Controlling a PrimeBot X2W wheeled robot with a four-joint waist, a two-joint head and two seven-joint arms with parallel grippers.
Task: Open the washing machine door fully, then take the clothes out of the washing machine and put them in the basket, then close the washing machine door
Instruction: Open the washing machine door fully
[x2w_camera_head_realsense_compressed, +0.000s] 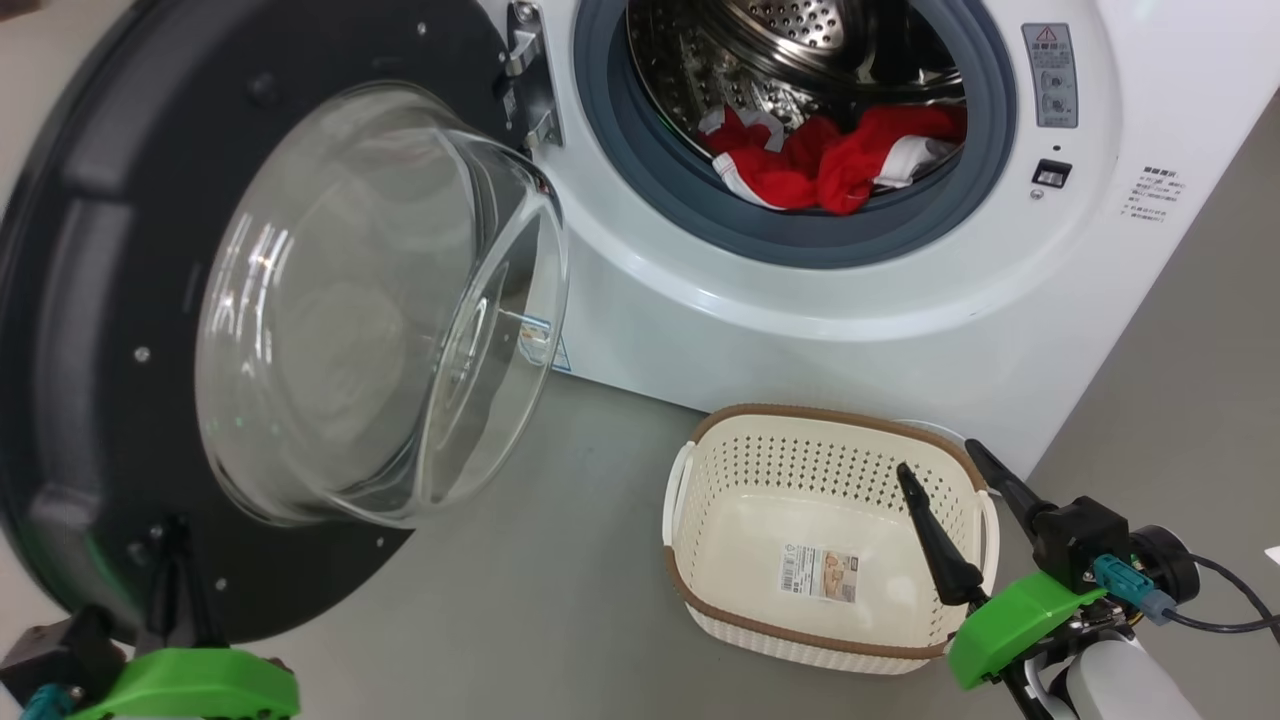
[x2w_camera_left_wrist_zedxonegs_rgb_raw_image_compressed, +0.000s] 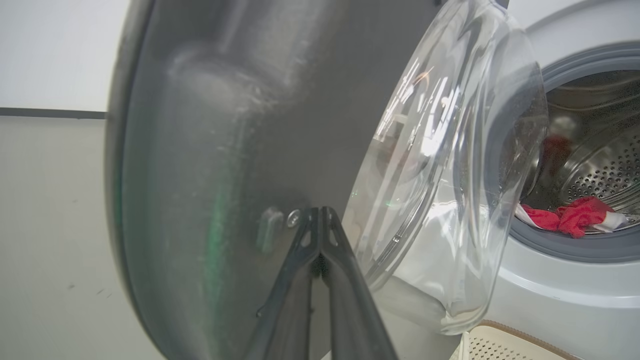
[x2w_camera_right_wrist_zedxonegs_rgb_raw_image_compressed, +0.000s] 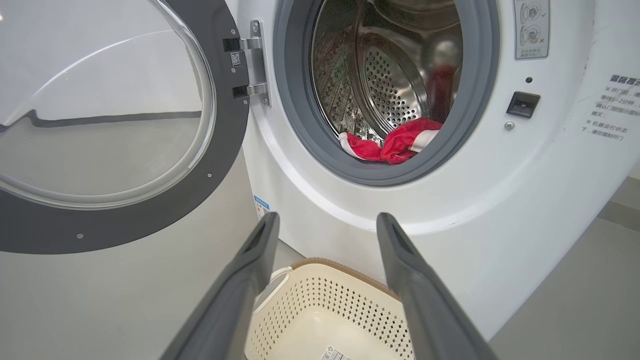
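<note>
At nine o'clock in my head view, the washing machine door (x2w_camera_head_realsense_compressed: 90, 300) stands swung wide. My left gripper (x2w_camera_left_wrist_zedxonegs_rgb_raw_image_compressed: 319, 220), fingers clenched together on nothing, appears to press its tips against the door's black inner rim near seven o'clock. My right gripper (x2w_camera_head_realsense_compressed: 937, 458) hangs empty with fingers spread above the basket (x2w_camera_head_realsense_compressed: 760, 480) at five o'clock. The clothes (x2w_camera_head_realsense_compressed: 820, 165) lie in a red heap at the front lip of the drum, toward one o'clock, inside the washing machine (x2w_camera_head_realsense_compressed: 800, 320). I judge the door-opening step nearly finished. Next, my right gripper must rise to the drum mouth and pinch the fabric.
</note>
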